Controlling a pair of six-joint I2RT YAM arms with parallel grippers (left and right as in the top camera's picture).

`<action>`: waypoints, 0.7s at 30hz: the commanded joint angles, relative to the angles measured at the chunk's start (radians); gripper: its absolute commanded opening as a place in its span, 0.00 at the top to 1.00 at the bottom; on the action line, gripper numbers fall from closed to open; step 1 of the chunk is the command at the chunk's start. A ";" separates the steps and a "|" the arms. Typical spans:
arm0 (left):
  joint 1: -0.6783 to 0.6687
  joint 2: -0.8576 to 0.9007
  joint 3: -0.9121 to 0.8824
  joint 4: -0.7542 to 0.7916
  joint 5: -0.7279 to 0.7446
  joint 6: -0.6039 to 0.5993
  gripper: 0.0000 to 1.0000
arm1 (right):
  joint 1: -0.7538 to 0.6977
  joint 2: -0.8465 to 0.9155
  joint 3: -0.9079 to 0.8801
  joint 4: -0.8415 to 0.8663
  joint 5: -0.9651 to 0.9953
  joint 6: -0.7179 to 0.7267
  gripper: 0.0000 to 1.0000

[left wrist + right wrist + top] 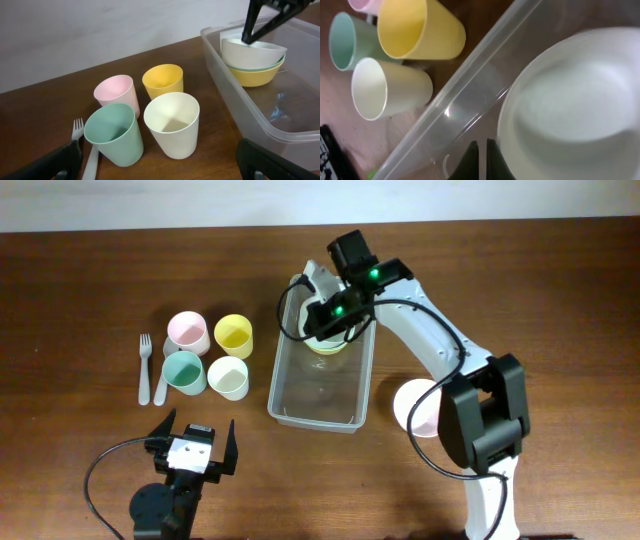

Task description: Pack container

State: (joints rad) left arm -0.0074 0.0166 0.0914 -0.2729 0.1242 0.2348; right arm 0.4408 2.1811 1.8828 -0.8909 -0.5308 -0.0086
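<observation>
At the far end of the container (320, 395), which stands mid-table (80, 280), a stack of bowls is largely hidden from overhead by the right arm. From the left wrist the stack is made out as a white bowl (250, 52) tilted on top, a green bowl (274, 64) of which only the rim shows, and a yellow bowl (255, 76) beneath. The right gripper (481, 155) is seen with its fingers drawn almost together at the white bowl's rim, a thin pale strip pinched between them. A pink bowl (415, 412) to the right of the container is partly covered by the same arm. The left gripper (196, 435) is held wide open and empty near the table's front edge, and only its dark fingers (50, 162) are caught in the bottom corners of its own view. Left of the container, apart from its wall, a pink cup (187, 330), a yellow cup (234, 333), a green cup (184, 370) and a cream cup (228, 377) are grouped closely. A fork (145, 360) and a spoon (160, 380) are laid just left of them, the spoon partly masked by the green cup from the left wrist. The container's near half is left bare, and open wood is seen between the left gripper and the cups.
</observation>
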 commanded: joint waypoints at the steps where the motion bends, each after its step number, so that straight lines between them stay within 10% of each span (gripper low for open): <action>1: -0.005 -0.006 -0.005 0.000 0.011 -0.013 0.00 | 0.025 0.031 0.002 -0.013 0.011 -0.021 0.96; 21: -0.005 -0.006 -0.005 0.000 0.011 -0.013 0.00 | 0.004 -0.056 0.094 -0.082 0.012 -0.035 0.96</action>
State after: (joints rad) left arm -0.0074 0.0166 0.0914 -0.2729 0.1242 0.2348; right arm 0.4480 2.2131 1.9171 -0.9691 -0.4984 -0.0338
